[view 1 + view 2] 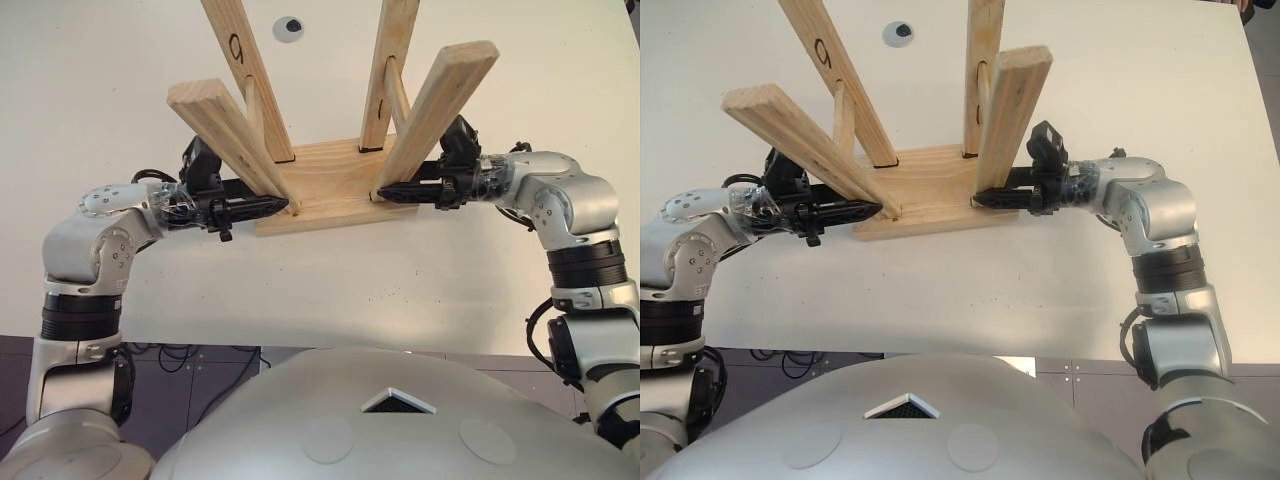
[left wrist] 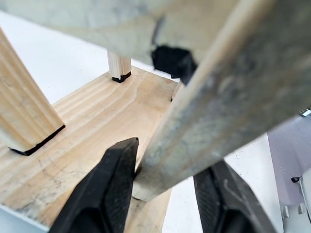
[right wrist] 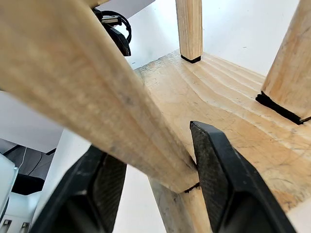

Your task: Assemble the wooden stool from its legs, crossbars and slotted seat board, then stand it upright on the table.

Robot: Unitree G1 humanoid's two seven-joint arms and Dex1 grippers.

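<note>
Left eye view: left gripper (image 1: pixel 281 207) and right gripper (image 1: pixel 386 190) seem clamped on legs (image 1: pixel 225 130); your uneven flip could unseat them.

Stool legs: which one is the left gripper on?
The near leg on the robot's left: the left gripper grips its base at the seat board. The right gripper has the other near leg; both far legs stand free.

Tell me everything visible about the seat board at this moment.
The seat board is a pale, grained wooden rectangle lying flat on the white table. Four legs stand slanted in its dark-edged slots, pointing up. The left tool and right tool grip the near-left leg and near-right leg at their bases, by its front corners.
</note>
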